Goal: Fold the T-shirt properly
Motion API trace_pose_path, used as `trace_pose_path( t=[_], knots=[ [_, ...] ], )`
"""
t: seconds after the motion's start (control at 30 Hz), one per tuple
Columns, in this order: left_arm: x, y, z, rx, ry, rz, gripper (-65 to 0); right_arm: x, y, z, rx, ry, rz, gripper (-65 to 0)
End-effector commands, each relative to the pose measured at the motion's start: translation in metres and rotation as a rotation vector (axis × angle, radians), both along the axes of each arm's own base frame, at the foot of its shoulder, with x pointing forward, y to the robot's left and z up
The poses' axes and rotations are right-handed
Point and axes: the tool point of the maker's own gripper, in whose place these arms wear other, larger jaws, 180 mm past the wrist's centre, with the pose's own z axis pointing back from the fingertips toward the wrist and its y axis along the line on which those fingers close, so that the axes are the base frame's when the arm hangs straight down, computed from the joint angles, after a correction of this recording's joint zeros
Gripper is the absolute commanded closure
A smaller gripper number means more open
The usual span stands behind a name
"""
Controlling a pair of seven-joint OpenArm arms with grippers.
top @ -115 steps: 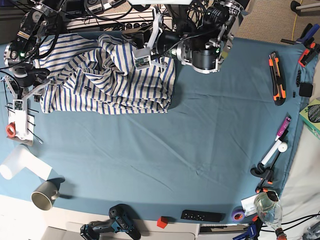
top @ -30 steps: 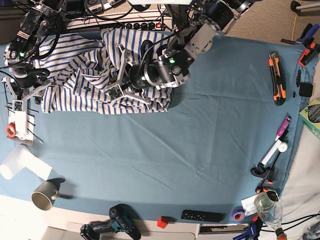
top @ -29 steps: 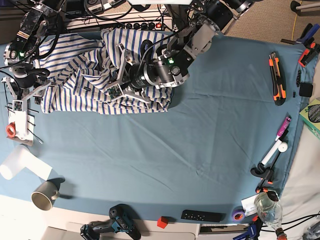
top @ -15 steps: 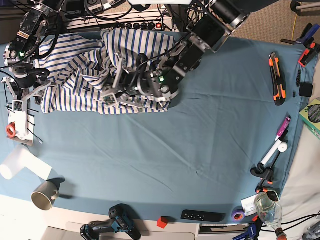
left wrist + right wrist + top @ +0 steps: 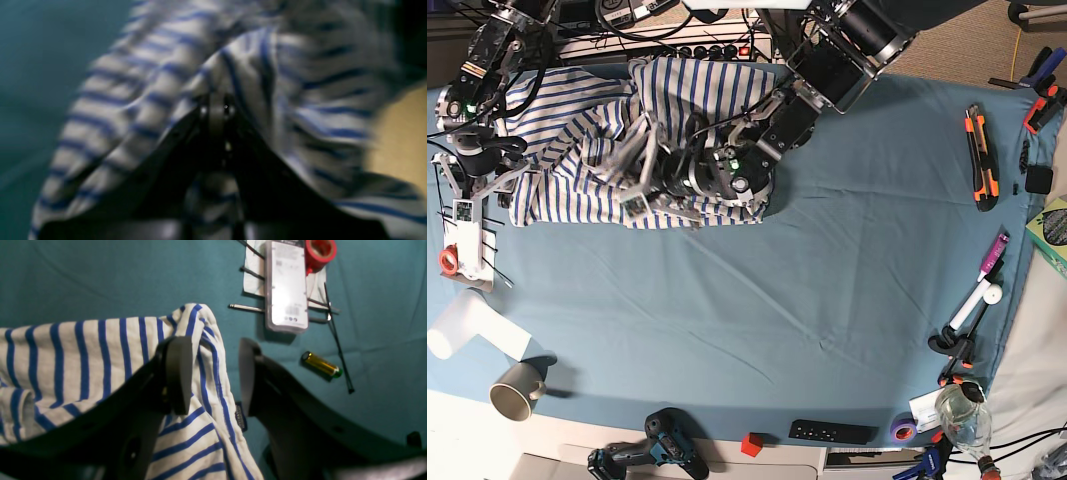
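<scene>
The T-shirt (image 5: 567, 150), white with blue stripes, lies crumpled at the table's far left; it also fills the left wrist view (image 5: 140, 83). My left gripper (image 5: 635, 190) reaches across it from the top middle. Its fingers are shut (image 5: 217, 106), with striped fabric bunched at the tips; this view is blurred. My right gripper (image 5: 472, 195) hangs over the shirt's left edge. It is open (image 5: 213, 376). A corner of the T-shirt (image 5: 66, 353) lies between its fingers, and a small dark label (image 5: 240, 413) shows below.
Left of the shirt lie a clear case (image 5: 287, 283), a red tape roll (image 5: 318, 250), a battery (image 5: 320, 365) and cable ties. A mug (image 5: 517, 388), drill (image 5: 652, 455) and remote (image 5: 830, 432) line the front edge. A utility knife (image 5: 982, 155) and clamps sit at right.
My left arm has swept left and toward the front across the shirt, its gripper now near the shirt's front hem. The right arm has stayed still.
</scene>
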Motion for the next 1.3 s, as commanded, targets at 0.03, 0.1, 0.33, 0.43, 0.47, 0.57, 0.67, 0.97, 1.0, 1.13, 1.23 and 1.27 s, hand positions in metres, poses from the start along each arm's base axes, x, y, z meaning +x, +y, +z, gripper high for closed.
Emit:
trace_pose_path(
  t=[0.03,0.1,0.33,0.43,0.47,0.57,0.67,0.97,1.0,1.13,1.23,1.27],
  knots=[
    [0.017,-0.009,0.014,-0.037,-0.034,0.046,0.0,0.006,-0.001,0.012,-0.016,-0.049,0.004,-23.2],
    [0.027,-0.004,0.007,-0.013,-0.027,0.095,0.0,0.006,0.002,0.01,-0.005,-0.052,0.002,-23.2],
    [0.061,0.003,0.031,-0.014,-0.072,0.186,0.0,0.006,0.005,0.007,0.007,-0.054,0.0,-23.2],
    [0.076,0.007,0.055,-0.058,-0.057,0.204,0.0,0.006,0.005,0.006,0.009,-0.051,-0.001,-23.2],
    [0.081,0.009,0.064,-0.076,-0.052,0.209,0.0,0.006,0.005,0.006,0.008,-0.051,-0.001,-23.2],
    [0.092,0.016,0.08,-0.116,-0.031,0.198,0.0,0.006,0.005,0.006,0.008,-0.051,-0.001,-23.2],
    [0.102,0.028,0.088,-0.141,-0.001,0.199,0.0,0.006,0.005,0.006,0.008,-0.05,0.0,-23.2],
    [0.134,0.076,0.091,-0.154,0.03,0.301,-19.0,0.012,-0.025,-0.024,0.086,0.032,-0.03,-32.6],
    [0.136,0.083,0.087,-0.139,0.028,0.308,-19.0,0.014,-0.029,-0.028,0.12,0.046,-0.035,-32.7],
    [0.14,0.106,0.073,-0.081,0.026,0.331,-19.0,0.026,-0.032,-0.035,0.288,0.103,0.015,-36.2],
    [0.14,0.118,0.063,-0.054,0.03,0.346,-19.0,0.031,-0.034,-0.032,0.364,0.104,0.043,-38.2],
    [0.139,0.12,0.06,-0.049,0.034,0.349,-19.0,0.031,-0.035,-0.032,0.38,0.11,0.048,-38.2]
  ],
)
